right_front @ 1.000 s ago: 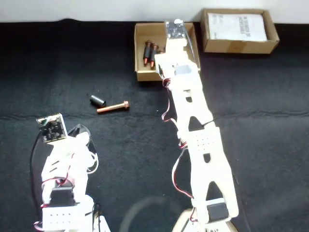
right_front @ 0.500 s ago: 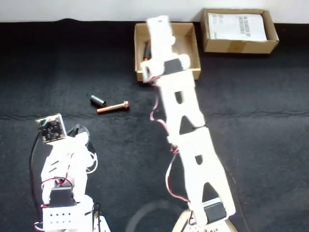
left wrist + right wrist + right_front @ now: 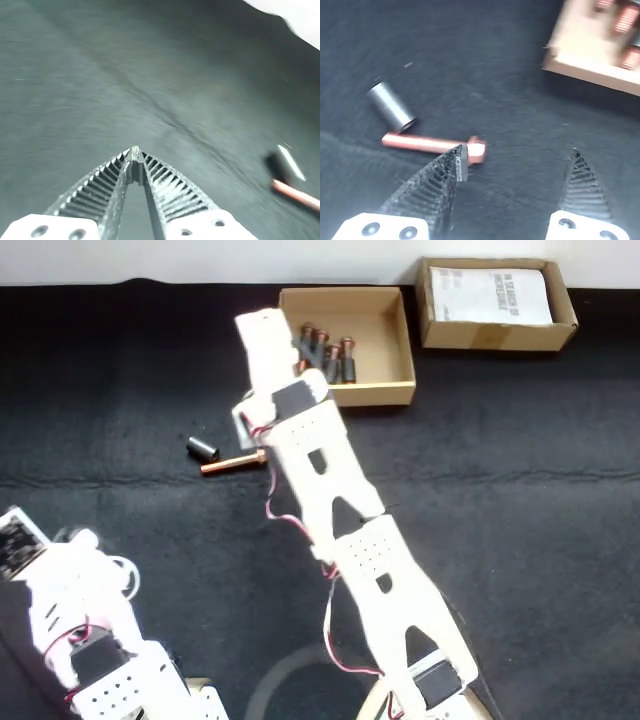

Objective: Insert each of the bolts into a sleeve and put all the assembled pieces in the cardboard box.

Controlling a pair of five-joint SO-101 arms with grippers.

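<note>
On the black cloth [image 3: 520, 540] my right gripper [image 3: 517, 157] spreads wide by the long copper bolt [image 3: 425, 143]; my left gripper [image 3: 135, 150] is pinched together. One bump could roll the bolt away.

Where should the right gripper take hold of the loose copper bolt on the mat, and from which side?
Probably mid-shaft of the bolt, from above, jaws across its length: it lies flat on the mat with a long bare shaft. The sleeve lies close to the tip end, so keep toward the head, where the open right gripper hovers.
</note>
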